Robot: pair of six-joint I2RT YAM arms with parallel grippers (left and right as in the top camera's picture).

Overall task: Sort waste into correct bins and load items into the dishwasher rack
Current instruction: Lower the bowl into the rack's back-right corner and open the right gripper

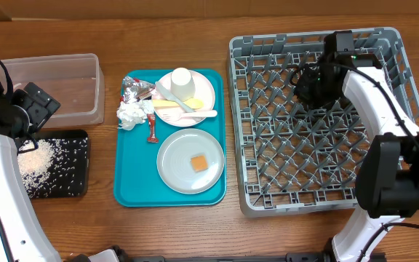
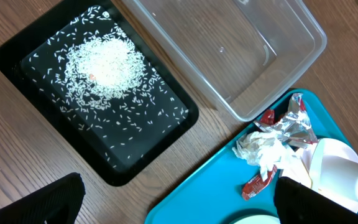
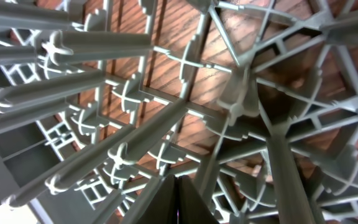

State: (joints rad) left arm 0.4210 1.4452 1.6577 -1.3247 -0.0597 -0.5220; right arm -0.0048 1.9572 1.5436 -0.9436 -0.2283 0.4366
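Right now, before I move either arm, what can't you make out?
- Left claw: left wrist view, only dark fingertips, cut off by the bottom edge.
- Right claw: overhead, hidden under its own dark wrist.
- Small red sachet: left wrist view, partly under the crumpled white napkin.
- Round grey-white plate: left wrist view, only a sliver at the bottom edge.

This looks like a robotics lab set up as a dish-clearing station. A wood-grain bench (image 1: pixel 195 233) carries a grey dishwasher rack (image 1: pixel 236 109), a teal tray (image 1: pixel 133 182) of used plates (image 1: pixel 180 171), a clear tub (image 1: pixel 86 65) and a black tray (image 1: pixel 78 145). White robot arms (image 1: pixel 373 102) stand at both ends.
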